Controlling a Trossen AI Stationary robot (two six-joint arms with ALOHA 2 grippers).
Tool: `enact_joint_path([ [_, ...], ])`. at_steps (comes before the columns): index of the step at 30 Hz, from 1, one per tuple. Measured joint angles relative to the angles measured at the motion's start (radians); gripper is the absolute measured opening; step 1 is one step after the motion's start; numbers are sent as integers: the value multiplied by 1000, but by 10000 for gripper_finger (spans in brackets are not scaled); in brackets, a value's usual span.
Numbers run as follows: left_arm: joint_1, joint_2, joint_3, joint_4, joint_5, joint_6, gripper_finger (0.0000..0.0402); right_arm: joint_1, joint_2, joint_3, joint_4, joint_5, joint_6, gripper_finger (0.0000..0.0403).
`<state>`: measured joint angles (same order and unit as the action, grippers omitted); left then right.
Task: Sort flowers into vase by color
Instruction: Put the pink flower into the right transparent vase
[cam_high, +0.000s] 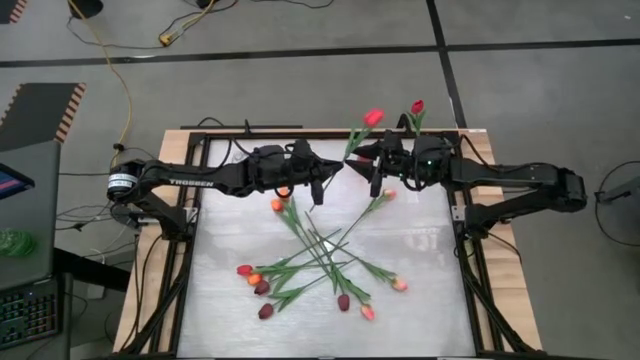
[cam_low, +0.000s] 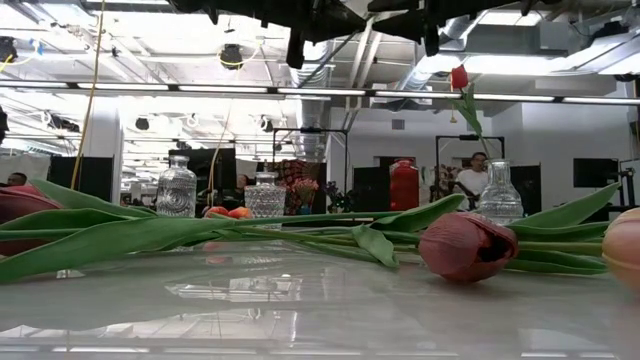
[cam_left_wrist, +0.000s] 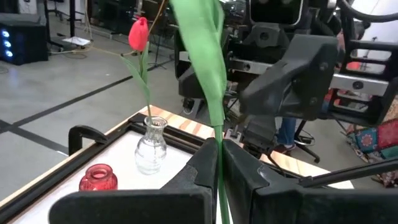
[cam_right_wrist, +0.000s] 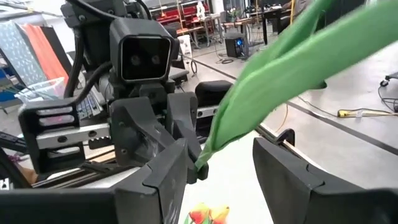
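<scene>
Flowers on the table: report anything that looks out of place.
The flowers lie in a crisscrossed heap, stems overlapping, unsorted. One tulip hangs in the air over the table's far edge, pinched in the left gripper.

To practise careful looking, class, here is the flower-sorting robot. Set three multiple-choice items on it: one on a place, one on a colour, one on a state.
1. Where do most of the tulips lie?
A. On the floor
B. Criss-crossed on the table
C. In a red vase

2. What colour is the head of the tulip standing in the clear glass vase?
A. Red
B. White
C. Yellow

3. How is the left gripper?
A. Wide open, empty
B. Shut on a vase
C. Shut on a green stem

Key:
1 B: the loose tulips lie crossed on the table.
2 A: the standing tulip in the clear glass vase is red.
3 C: the left gripper pinches the green stem.
</scene>
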<state>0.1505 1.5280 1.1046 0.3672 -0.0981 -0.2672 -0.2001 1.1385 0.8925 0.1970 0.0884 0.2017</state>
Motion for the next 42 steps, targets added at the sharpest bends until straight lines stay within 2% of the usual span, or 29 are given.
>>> enact_joint_path([
  [6, -11, 0, 0, -1, 41, 1, 4, 0, 0, 0, 41, 5, 0, 208],
  [10, -27, 0, 0, -2, 38, 32, 4, 2, 0, 0, 43, -9, 0, 192],
  [14, -33, 0, 0, -3, 28, 63, 4, 2, 0, 0, 43, -15, 0, 153],
  [23, -32, 0, 0, -20, -23, 96, 13, 2, 0, 0, 43, -19, -29, 39],
  [27, -32, 0, 0, -20, -26, 135, 43, 2, -1, 0, 34, -19, -50, 35],
  [31, -33, 0, 0, -22, -31, 144, 87, -13, -43, 0, -75, -8, -57, 36],
  [36, -30, 0, 0, -70, -75, 146, 133, -52, -162, 0, -255, 12, -57, 42],
  [42, -26, 0, 0, -107, -81, 143, 148, -107, -342, 0, -451, 66, -56, 40],
])
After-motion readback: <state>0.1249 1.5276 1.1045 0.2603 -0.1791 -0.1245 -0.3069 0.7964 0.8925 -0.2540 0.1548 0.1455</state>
